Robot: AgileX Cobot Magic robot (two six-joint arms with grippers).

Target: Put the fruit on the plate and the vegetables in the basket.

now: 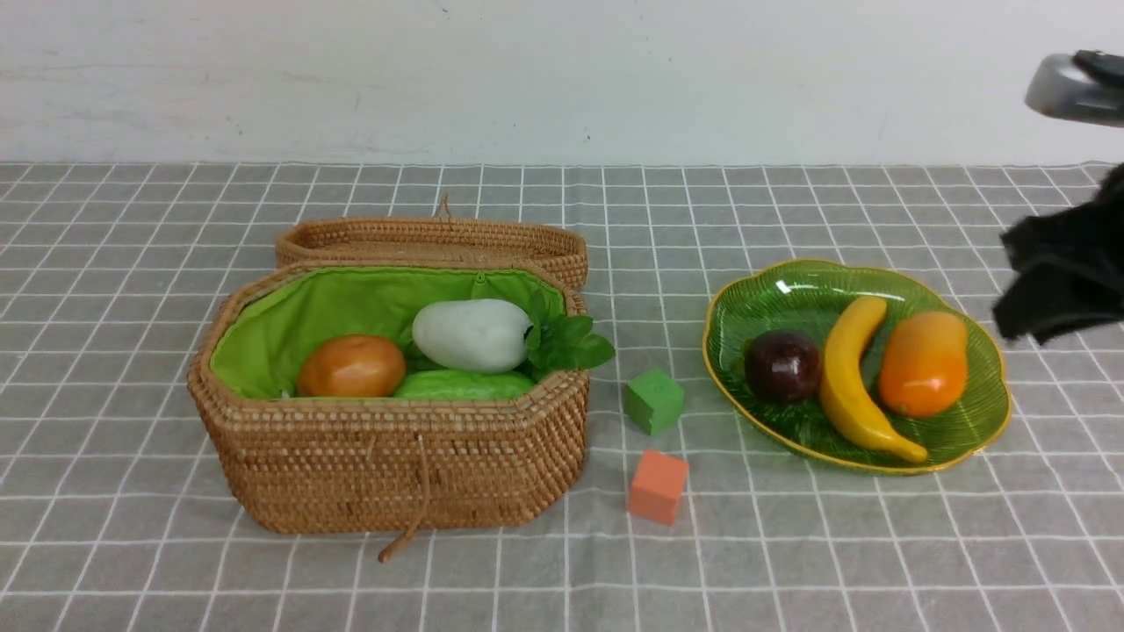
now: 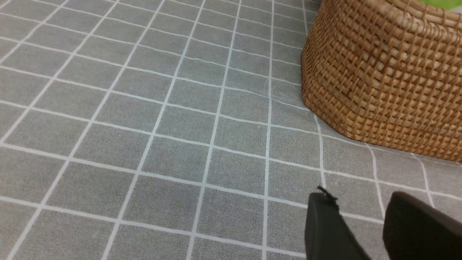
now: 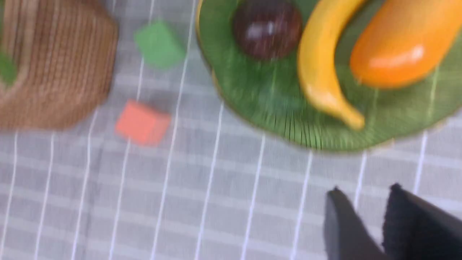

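Fingers (image 3: 337, 216) empty; glossy mango (image 1: 923, 363) on plate (image 1: 790, 290).

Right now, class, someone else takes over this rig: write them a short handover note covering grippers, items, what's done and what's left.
Left gripper: holds nothing, jaws slightly apart, low over the cloth beside the basket.
Right gripper: holds nothing, near the plate.
Plate: banana, maroon fruit, mango.
Basket, lid open: potato, white radish, green gourd. No eggplant visible.
Done: all visible produce sorted.
Left: apparently nothing; the two cubes stay on the cloth.
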